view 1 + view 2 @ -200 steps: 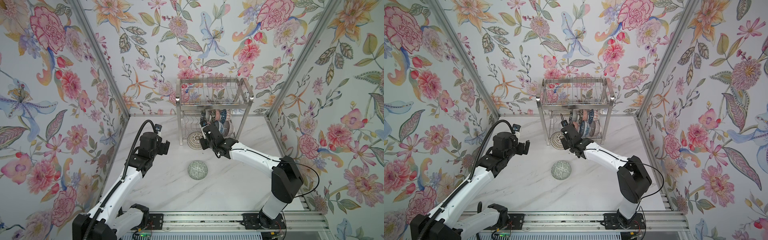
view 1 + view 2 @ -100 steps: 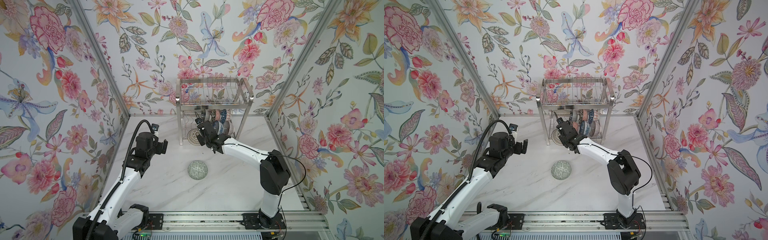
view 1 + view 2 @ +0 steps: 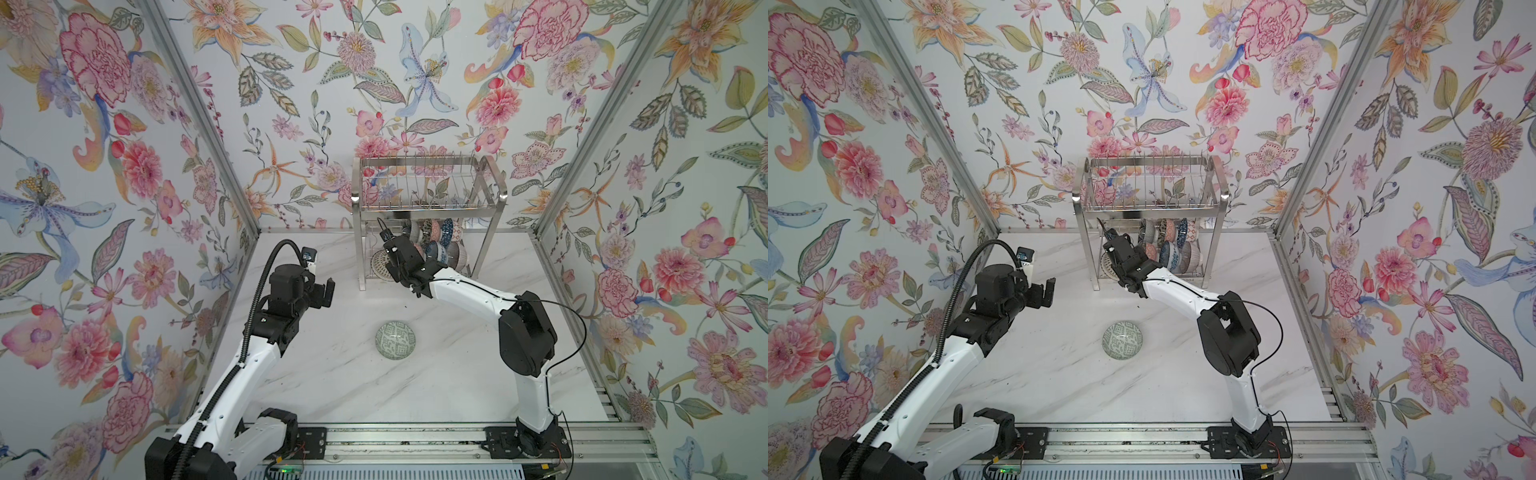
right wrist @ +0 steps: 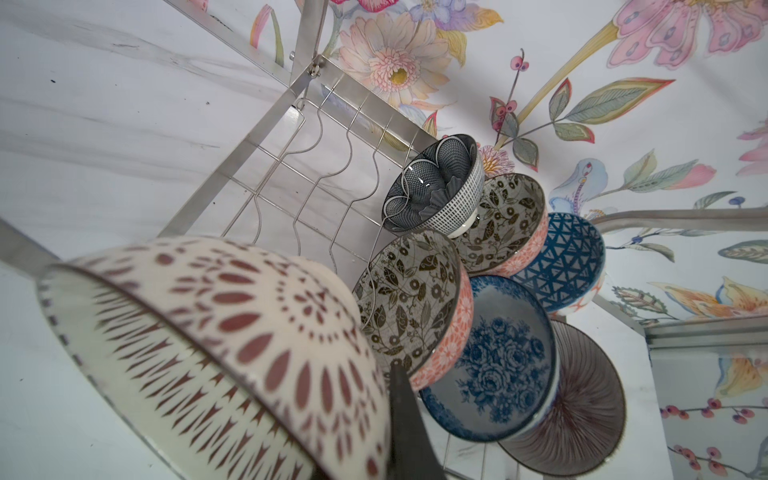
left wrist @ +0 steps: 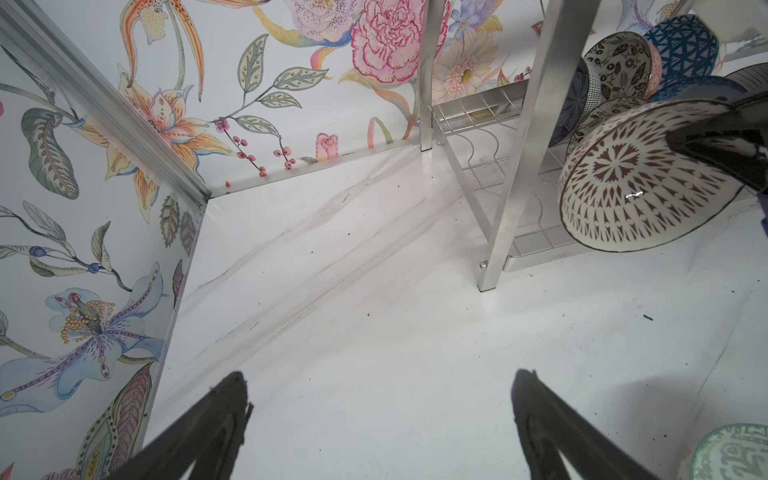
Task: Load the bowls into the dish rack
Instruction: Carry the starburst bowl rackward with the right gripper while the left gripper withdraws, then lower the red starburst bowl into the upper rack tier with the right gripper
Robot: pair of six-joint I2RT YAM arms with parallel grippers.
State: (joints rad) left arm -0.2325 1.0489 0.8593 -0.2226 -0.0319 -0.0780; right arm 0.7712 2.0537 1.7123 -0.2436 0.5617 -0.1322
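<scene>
The left gripper [image 5: 380, 388] hangs above the tabletop [image 3: 332, 395] near its left edge, about halfway back. Its jaws stand wide with nothing between them. In the left wrist view its two dark fingers [image 5: 216, 415] frame bare marble.

The rack [image 3: 428, 215] stands at the middle of the tabletop's back edge, against the wall. At its front left leg the right gripper [image 3: 394, 266] is clamped on the rim of a white bowl [image 5: 640, 178] with a maroon petal pattern. The white bowl is tilted up on edge at the left end of the lower tier. Whether it touches the wavy wires there cannot be told.

A green bowl [image 3: 395, 339] sits upright and alone near the middle of the tabletop, well apart from both grippers and from the rack.

The other bowls stand on edge in the lower tier, packed toward its right half, and the wires at its left end are bare. The right wrist view shows them:
- a grey bowl [image 4: 432, 187]
- a leaf bowl [image 4: 407, 291] with a pink outside, next to the white bowl
- a second leaf bowl [image 4: 507, 216] behind it
- a triangle bowl [image 4: 557, 262]
- a floral bowl [image 4: 498, 365]
- a lined bowl [image 4: 582, 399], overlapped by the floral bowl

The upper tier holds no bowl that can be seen.
</scene>
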